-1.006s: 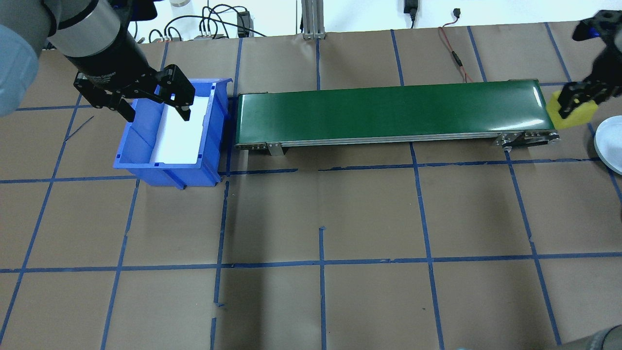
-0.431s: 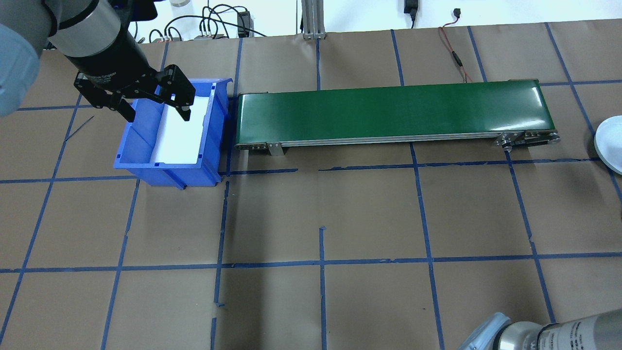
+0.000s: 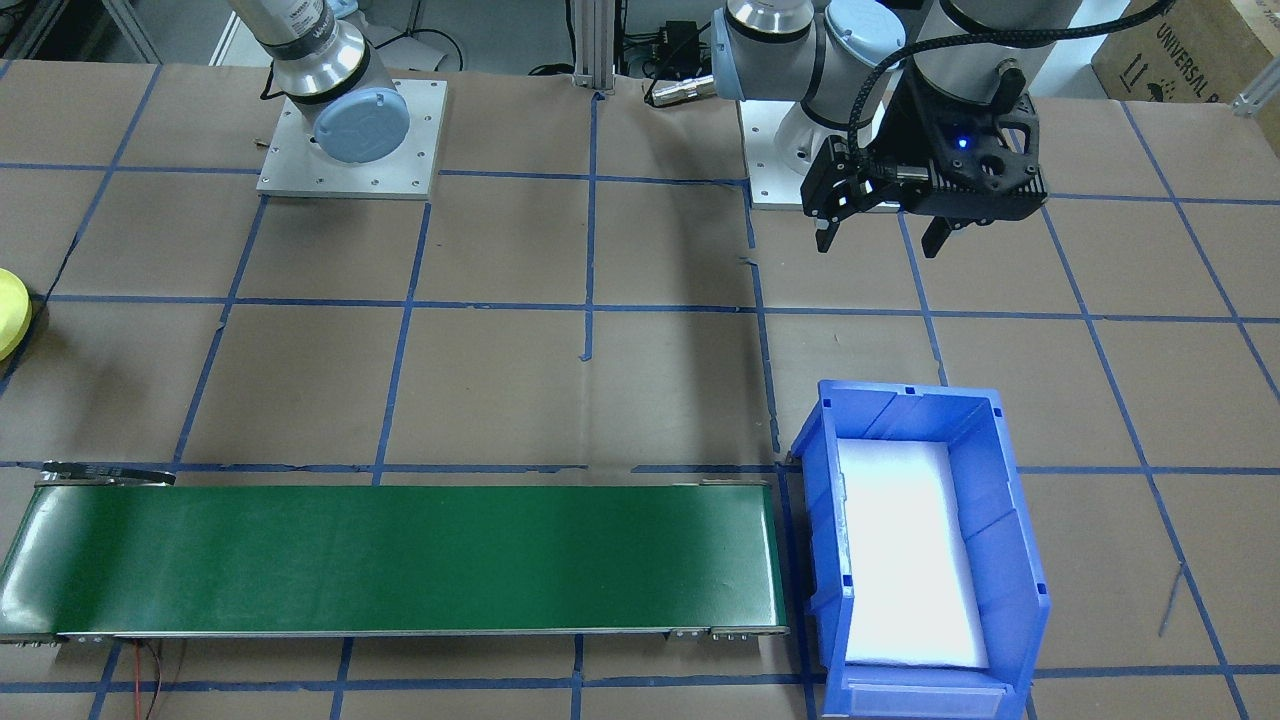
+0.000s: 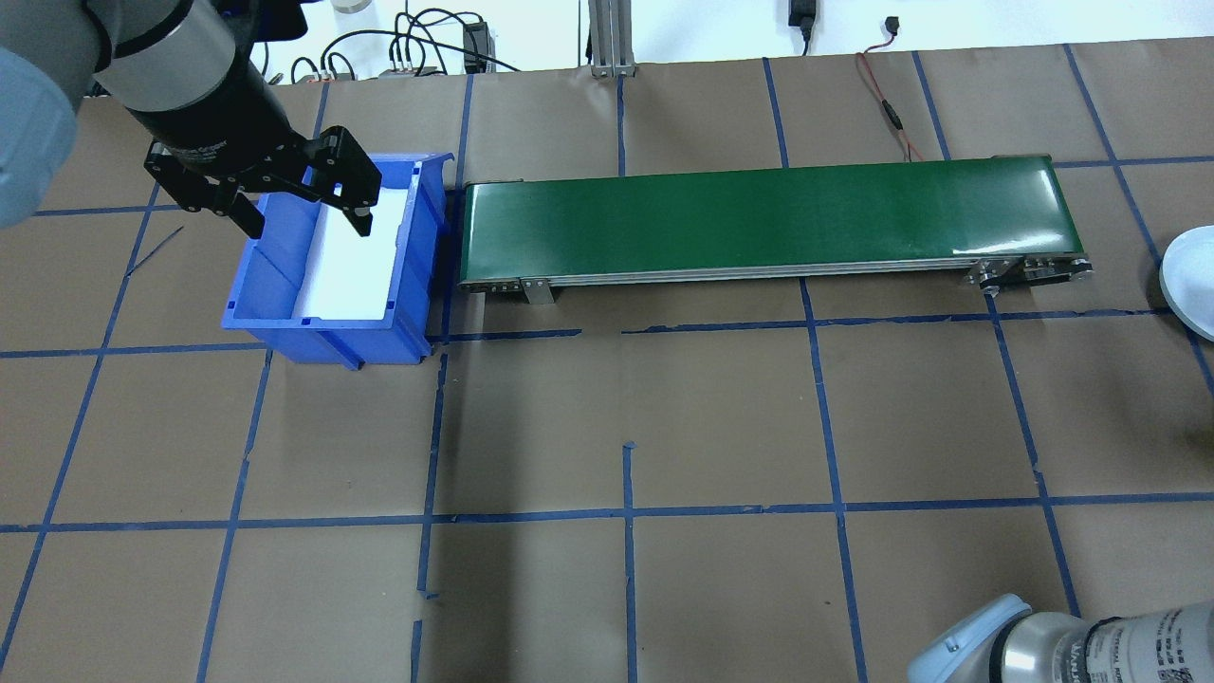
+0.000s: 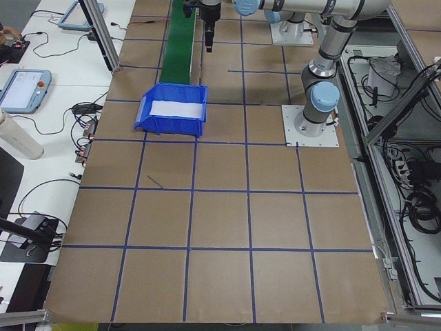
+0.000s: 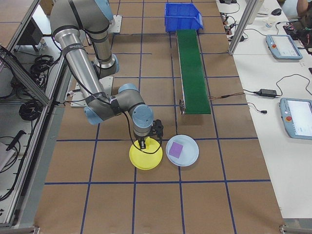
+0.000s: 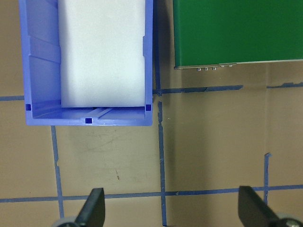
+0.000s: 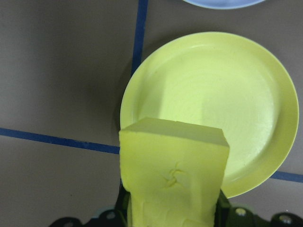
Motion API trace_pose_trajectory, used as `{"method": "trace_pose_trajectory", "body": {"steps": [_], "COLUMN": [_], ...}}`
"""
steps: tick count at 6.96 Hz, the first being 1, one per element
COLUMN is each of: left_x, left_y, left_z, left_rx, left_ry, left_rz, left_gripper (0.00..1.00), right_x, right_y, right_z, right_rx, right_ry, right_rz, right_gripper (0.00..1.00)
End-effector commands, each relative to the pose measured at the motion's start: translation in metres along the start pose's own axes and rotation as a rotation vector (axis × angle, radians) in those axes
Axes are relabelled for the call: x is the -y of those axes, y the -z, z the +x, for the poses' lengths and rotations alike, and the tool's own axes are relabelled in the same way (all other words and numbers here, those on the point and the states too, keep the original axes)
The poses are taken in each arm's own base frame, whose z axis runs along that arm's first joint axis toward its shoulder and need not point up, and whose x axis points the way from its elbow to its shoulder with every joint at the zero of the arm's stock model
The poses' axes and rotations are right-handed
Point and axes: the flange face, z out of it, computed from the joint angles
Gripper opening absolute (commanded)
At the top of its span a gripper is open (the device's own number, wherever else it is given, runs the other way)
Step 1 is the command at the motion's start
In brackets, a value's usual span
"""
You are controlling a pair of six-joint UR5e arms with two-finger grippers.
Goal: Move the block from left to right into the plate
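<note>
A yellow foam block [image 8: 173, 175] is clamped in my right gripper [image 8: 173, 210], which is shut on it. The block hangs over the near-left rim of the yellow plate [image 8: 227, 94]. In the exterior right view, the right gripper [image 6: 143, 143] points down at the yellow plate [image 6: 146, 157]. Only a sliver of the plate [image 3: 8, 310] shows in the front-facing view. My left gripper [image 4: 303, 213] hovers open and empty over the table beside the blue bin [image 4: 322, 334]; its fingers [image 7: 94, 208] frame bare table in the left wrist view.
A green conveyor [image 4: 759, 213] runs from the blue bin [image 3: 1010, 560] toward the plates. A pale blue plate [image 6: 190, 155] holding a purple block [image 6: 176, 149] lies beside the yellow one. The bin holds a white foam liner [image 7: 102, 52]. The right arm's elbow [image 4: 1043, 645] shows at the table's near right.
The right gripper has carried the yellow block away from the conveyor's right end and out of the overhead view. Its elbow swung in at the bottom right. The left arm has not moved.
</note>
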Motion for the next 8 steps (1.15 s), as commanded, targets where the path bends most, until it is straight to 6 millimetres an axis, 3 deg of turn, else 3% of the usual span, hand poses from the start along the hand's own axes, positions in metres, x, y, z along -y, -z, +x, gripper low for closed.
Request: {"method": "trace_pose_trajectory", "body": {"steps": [1,3,6,7,8], "left_x": [0.0,0.0,0.0,0.0,0.0], "left_y": [0.0,0.0,0.001,0.001,0.001], "left_z": [0.0,0.0,0.0,0.0,0.0], "left_rx": [0.001,0.0,0.0,0.001,0.001], "left_ry": [0.0,0.0,0.0,0.0,0.0], "left_rz": [0.0,0.0,0.002,0.002,0.002], "left_gripper": [1.0,1.0,1.0,1.0,1.0], "right_x": [-0.009,-0.008,-0.001,0.029,0.068], "right_y": [-0.037,-0.045,-0.035,-0.027,-0.011], "right_z": [0.014,0.025,0.017,-0.006,-0.047], "right_rx": [0.008,-0.024,-0.03,-0.024,-0.03], "right_ry": [-0.007,0.07,-0.019,-0.04,-0.034], "right_rz": [0.005,0.033,0.052,0.072,0.068], "right_gripper": [0.34,0.99,1.0,1.0,0.99]}}
